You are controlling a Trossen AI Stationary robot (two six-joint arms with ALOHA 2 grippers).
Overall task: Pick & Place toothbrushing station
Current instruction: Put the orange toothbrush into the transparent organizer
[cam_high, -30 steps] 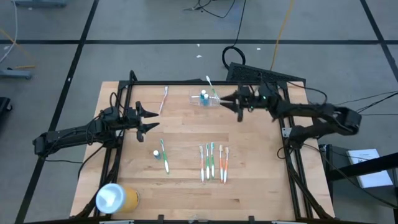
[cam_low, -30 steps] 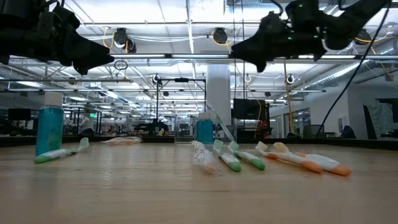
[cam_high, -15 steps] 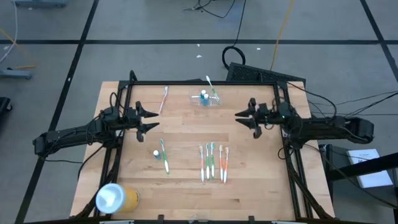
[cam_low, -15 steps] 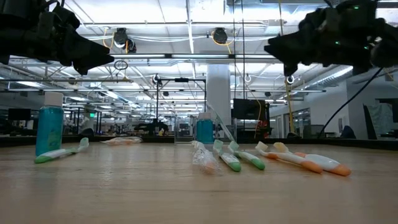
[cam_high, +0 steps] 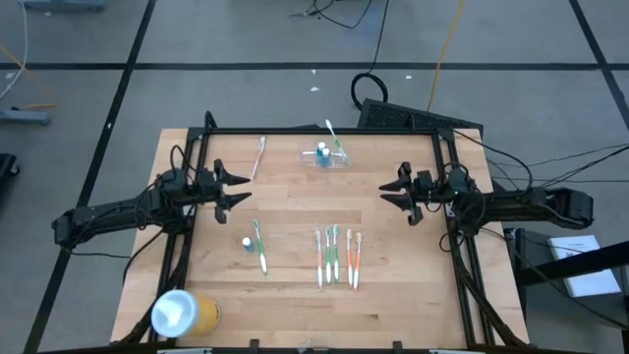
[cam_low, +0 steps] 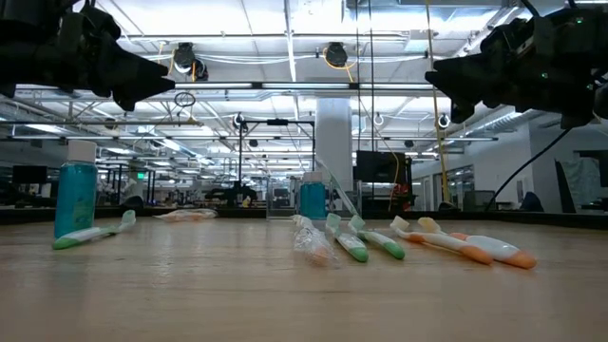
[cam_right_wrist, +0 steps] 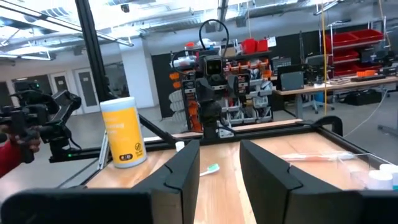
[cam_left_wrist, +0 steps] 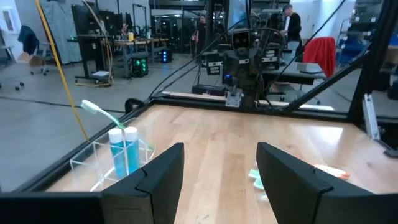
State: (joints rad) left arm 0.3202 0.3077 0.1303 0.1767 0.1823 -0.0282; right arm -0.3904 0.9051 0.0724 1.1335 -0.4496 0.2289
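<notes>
The toothbrushing station is a clear plastic holder standing on its base near the table's far edge. It holds two blue tubes and a green toothbrush. It also shows in the left wrist view and the low view. My left gripper is open and empty above the table's left part. My right gripper is open and empty above the table's right part, to the right of the station and nearer than it.
Several toothbrushes lie side by side at the table's middle near side. A green toothbrush with a small blue tube lies left of them. A pink toothbrush lies far left. A yellow cylinder stands at the near left corner.
My right gripper has drawn back from beside the station toward the table's right edge and a little toward the near edge. The station has stayed where it was. My left arm has kept still.
</notes>
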